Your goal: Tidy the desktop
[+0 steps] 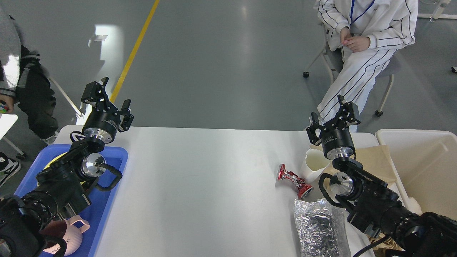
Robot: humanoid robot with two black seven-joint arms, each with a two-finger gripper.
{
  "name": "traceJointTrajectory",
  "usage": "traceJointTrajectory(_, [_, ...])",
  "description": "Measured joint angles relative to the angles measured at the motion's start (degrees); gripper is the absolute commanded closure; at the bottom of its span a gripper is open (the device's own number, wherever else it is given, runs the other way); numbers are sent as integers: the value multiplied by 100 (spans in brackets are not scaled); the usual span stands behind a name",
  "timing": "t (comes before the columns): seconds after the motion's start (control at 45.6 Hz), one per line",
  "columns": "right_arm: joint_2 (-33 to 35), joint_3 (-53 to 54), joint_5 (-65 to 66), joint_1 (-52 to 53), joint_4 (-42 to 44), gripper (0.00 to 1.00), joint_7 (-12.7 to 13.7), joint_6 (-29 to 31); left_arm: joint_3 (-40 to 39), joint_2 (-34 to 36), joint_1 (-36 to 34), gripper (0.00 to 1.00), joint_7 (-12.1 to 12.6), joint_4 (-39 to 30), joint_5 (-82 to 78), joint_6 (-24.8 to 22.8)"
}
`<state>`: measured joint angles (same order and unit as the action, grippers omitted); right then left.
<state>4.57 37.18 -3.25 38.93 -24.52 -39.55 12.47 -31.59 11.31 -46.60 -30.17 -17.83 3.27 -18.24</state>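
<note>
The white desktop (200, 185) fills the middle of the head view. On its right part lie a crushed red can (293, 179), a white paper cup (314, 165) on its side, a crinkled silver foil bag (319, 228) and a brown paper sheet (375, 160). My right gripper (334, 116) hangs open and empty above the desktop's far right edge, behind the cup. My left gripper (107, 100) is open and empty too, raised over the far left corner above the blue tray (107, 203).
The blue tray holds a yellow plate (53, 161) and a pink mug (69, 232), partly hidden by my left arm. A cream-white bin (421, 167) stands at the right. A seated person (360, 46) is behind the desk, another person (21, 89) at the far left.
</note>
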Motion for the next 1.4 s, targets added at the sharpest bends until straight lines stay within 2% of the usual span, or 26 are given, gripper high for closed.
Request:
traceJointTrajectory(0.351, [0, 0, 0, 0, 1, 0, 0, 0, -9, 218, 108, 3, 8, 74, -4, -753])
traceJointTrajectory(0.526, [0, 0, 0, 1, 7, 0, 0, -1, -8, 200, 108, 3, 10, 272, -3, -802])
traceJointTrajectory(1.03, [0, 0, 0, 9, 4, 0, 0, -1, -59, 177, 115, 3, -13, 264, 23, -815])
traceJointTrajectory(1.227, [0, 0, 0, 10, -1, 0, 0, -4, -728, 45, 256, 3, -143, 209, 296, -954])
traceJointTrajectory(1.403, [-1, 0, 0, 9, -1, 0, 0, -4, -1228, -38, 395, 3, -156, 208, 399, -1089])
